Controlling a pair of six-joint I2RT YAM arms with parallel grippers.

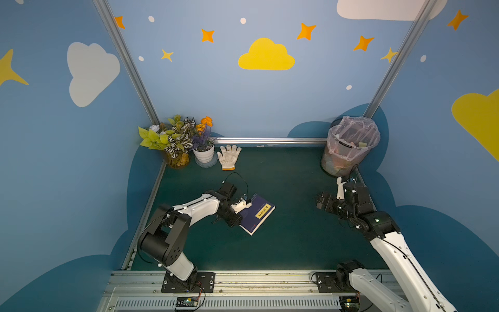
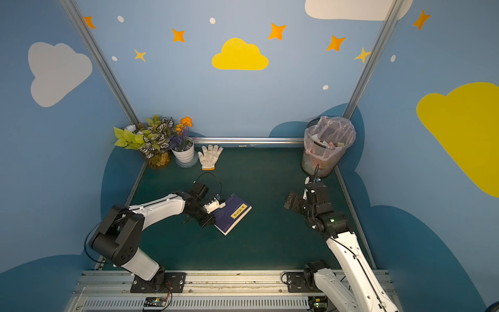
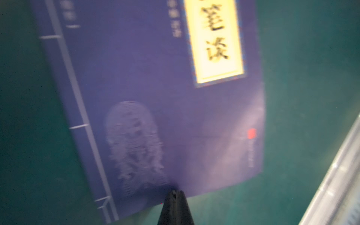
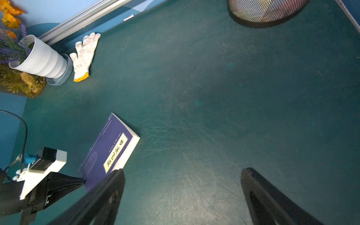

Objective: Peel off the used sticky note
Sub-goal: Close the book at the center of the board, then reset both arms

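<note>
In both top views the dark-blue book (image 1: 252, 222) lies flat near the middle of the worktop (image 1: 291, 243), a little toward its left edge. The left tool (image 1: 240, 225) reaches down to the book's near end. The right tool (image 1: 319, 202) hangs by the right edge, well apart from the book, in front of the bin (image 1: 348, 154) in the far right corner.

In the left wrist view the left tool's tips are pressed together at the cover's bottom edge, pinching nothing I can make out (the picture is blurred). The sticky note cannot be picked out for certain; a paler patch (image 3: 231, 148) shows on the cover near the tips.

In the right wrist view the right tool's fingers (image 4: 253, 181) are spread wide over bare worktop.
</note>
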